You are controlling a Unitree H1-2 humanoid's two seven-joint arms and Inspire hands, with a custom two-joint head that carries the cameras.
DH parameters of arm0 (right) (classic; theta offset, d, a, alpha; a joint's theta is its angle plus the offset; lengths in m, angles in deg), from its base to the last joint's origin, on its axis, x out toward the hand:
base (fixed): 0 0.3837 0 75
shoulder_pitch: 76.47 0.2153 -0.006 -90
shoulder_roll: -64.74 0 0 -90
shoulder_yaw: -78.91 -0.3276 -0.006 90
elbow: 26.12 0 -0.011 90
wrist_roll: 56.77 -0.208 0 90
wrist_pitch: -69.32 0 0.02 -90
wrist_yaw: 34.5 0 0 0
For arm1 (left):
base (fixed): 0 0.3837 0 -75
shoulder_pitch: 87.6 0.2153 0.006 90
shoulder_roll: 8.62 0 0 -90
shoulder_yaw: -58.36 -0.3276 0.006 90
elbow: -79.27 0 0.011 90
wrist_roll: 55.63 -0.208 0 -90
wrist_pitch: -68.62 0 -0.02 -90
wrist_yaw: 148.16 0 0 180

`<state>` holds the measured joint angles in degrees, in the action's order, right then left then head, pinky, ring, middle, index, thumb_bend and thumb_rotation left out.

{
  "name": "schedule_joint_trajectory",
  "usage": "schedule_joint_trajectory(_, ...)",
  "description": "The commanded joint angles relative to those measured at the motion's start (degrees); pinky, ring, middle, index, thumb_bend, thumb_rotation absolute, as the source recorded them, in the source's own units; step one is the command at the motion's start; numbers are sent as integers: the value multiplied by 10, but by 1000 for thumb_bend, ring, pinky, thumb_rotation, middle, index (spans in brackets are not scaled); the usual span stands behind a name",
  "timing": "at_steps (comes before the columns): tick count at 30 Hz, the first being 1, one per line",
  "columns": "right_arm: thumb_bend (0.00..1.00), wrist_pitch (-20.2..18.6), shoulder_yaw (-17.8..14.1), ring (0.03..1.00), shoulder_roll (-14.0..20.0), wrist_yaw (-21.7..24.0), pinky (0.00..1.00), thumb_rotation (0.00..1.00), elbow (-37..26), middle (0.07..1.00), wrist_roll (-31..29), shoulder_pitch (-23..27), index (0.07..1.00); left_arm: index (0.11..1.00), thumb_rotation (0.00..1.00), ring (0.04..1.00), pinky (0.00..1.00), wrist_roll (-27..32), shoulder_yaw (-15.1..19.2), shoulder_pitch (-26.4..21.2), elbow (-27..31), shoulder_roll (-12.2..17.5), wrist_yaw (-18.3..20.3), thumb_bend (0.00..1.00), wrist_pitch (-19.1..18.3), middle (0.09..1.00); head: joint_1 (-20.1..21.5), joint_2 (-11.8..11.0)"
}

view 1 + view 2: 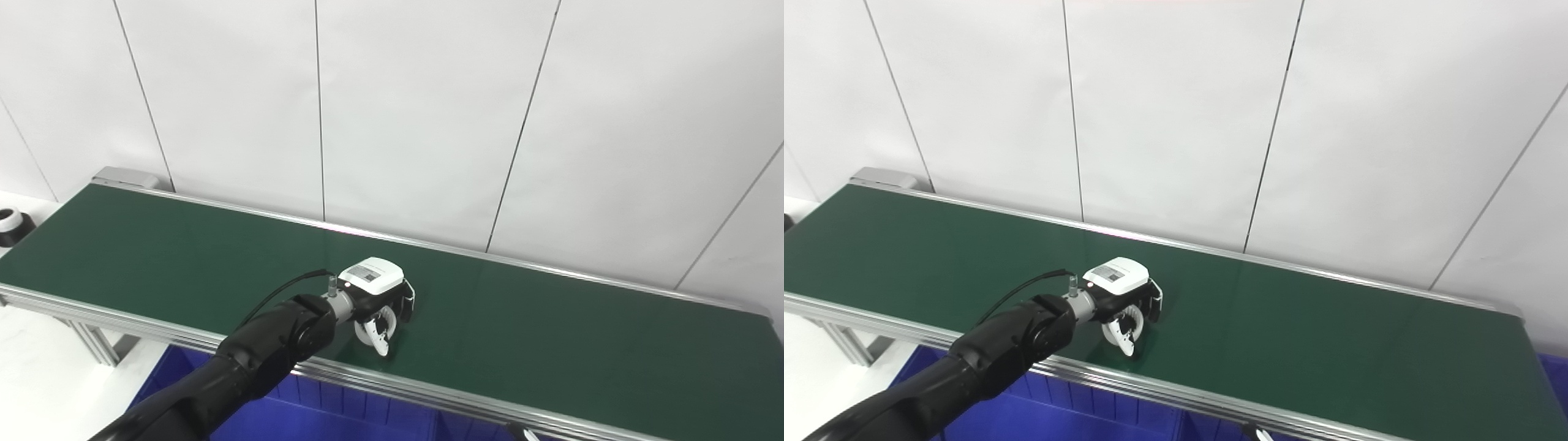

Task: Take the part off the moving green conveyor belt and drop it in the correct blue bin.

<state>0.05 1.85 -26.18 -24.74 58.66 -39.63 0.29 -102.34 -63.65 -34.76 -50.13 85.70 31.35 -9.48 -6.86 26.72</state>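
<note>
My left hand (380,300), with a white back and dark fingers, is low over the green conveyor belt (551,331) near its front edge. Its fingers curl down around a small white curved part (375,334), which touches the belt under the palm. The same hand (1124,294) and part (1122,334) show in the right eye view. The hand hides most of the part. Only a small white tip of my right hand (525,433) shows at the bottom edge, so its state is unclear. Blue bins (294,416) stand below the belt's front rail.
The belt's silver front rail (429,392) runs between the hand and the bins. A divider wall (436,422) splits the bins. Another blue bin (1557,370) shows at the belt's right end. A black and white object (11,223) stands off the left end. A white panel wall stands behind.
</note>
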Motion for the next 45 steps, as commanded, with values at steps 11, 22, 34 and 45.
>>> schedule_joint_trajectory(11,424,-2,-9,961,4,2,910,992,-24,965,-9,4,945,352,0,430,162,-4,16,-23,-61,14,-99,506,80,496,1,0)
schedule_joint_trajectory(22,436,-2,-11,963,4,3,911,992,-25,967,-11,4,946,337,0,432,171,15,30,-17,-13,25,-88,505,102,494,5,10)
schedule_joint_trajectory(34,383,18,2,950,-4,4,879,948,5,978,-25,26,955,317,0,433,163,77,97,32,214,54,43,503,63,495,1,17)
schedule_joint_trajectory(45,427,-29,7,950,-18,8,902,991,-40,975,-6,46,953,324,0,430,168,130,152,60,341,74,142,502,20,496,61,171)
